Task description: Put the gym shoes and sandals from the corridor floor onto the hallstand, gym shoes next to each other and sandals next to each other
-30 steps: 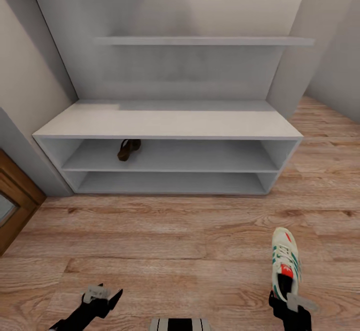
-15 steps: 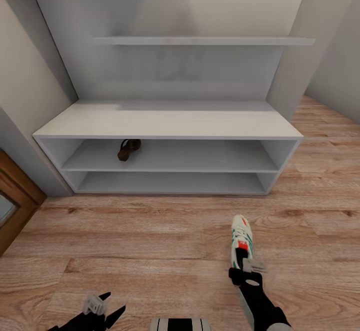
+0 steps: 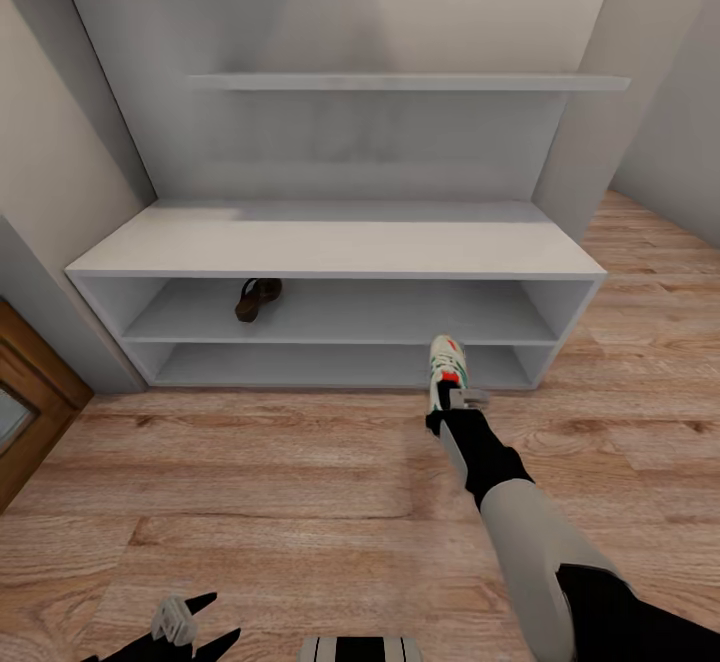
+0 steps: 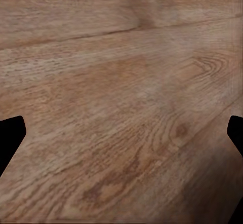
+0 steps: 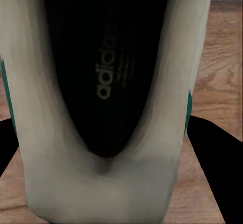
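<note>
Right gripper (image 3: 447,408) clamped on gym shoe (image 3: 445,365) near hallstand (image 3: 340,247); left gripper (image 3: 195,620) spread over corridor floor (image 3: 250,482); sandal (image 3: 257,298) on upper shelf, left.

My right gripper (image 3: 447,404) holds a gym shoe (image 3: 445,369) before the hallstand (image 3: 340,247); a sandal (image 3: 257,298) lies on its upper shelf, leftward.

Bench top (image 3: 330,242) bare, upper shelf bay (image 3: 400,310) open beside sandal (image 3: 257,298), lower bay open

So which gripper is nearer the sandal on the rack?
Right. The right gripper, holding a gym shoe, reaches toward the rack; the sandal lies far from the left gripper.
</note>
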